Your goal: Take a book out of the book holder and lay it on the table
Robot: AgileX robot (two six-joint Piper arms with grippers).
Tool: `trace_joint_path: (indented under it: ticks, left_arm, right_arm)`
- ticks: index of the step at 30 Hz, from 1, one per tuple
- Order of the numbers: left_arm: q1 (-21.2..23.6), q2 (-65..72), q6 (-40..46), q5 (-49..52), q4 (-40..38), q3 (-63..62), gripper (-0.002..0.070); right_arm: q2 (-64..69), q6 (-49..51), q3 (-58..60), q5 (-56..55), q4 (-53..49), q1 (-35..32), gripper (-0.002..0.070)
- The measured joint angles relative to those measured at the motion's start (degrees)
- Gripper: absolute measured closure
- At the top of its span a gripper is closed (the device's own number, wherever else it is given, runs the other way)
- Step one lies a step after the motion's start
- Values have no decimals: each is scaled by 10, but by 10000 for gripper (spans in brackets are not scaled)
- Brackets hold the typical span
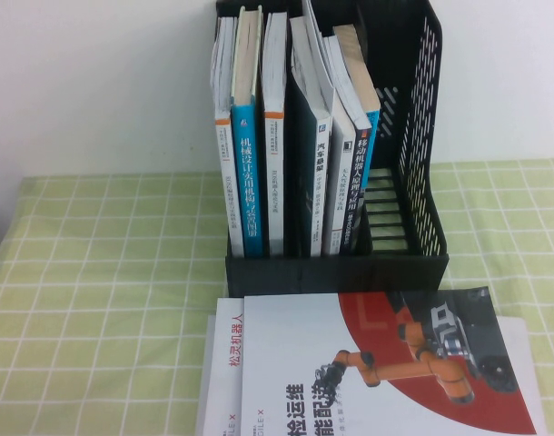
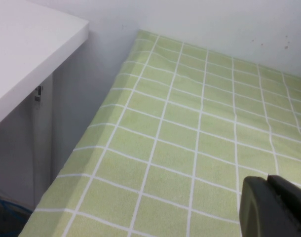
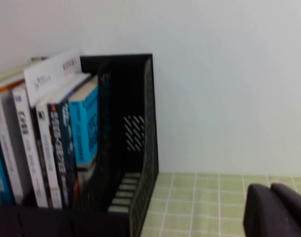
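High view: the book [image 1: 377,368] lies flat, cover up, on the table [image 1: 104,300] just before the book holder [image 1: 420,163]. Left gripper [image 2: 276,207] and right gripper [image 3: 279,210] (only dark edges visible) hover over cloth; can't tell their fingers.

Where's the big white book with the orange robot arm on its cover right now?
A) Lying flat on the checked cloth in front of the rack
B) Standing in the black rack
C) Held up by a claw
A: the book lies cover-up on the table before the book holder; neither claw touches it.
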Motion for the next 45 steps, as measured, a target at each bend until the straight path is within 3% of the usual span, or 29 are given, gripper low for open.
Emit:
trace_joint_path:
  ticks: [14,21,28,45]
  left_arm:
    - [0,0,0,0,0,0,678]
    - [0,0,0,0,0,0,678]
    - [0,-1,0,1,0,0,678]
    - [0,-1,0,1,0,0,678]
  right_arm:
    - [0,-30,173,-1,14,-70,678]
    - [-56,-30,179,67,-12,-71,678]
    - [-67,-6,179,72,-67,-81,678]
    - [-67,28,179,73,-74,-87,678]
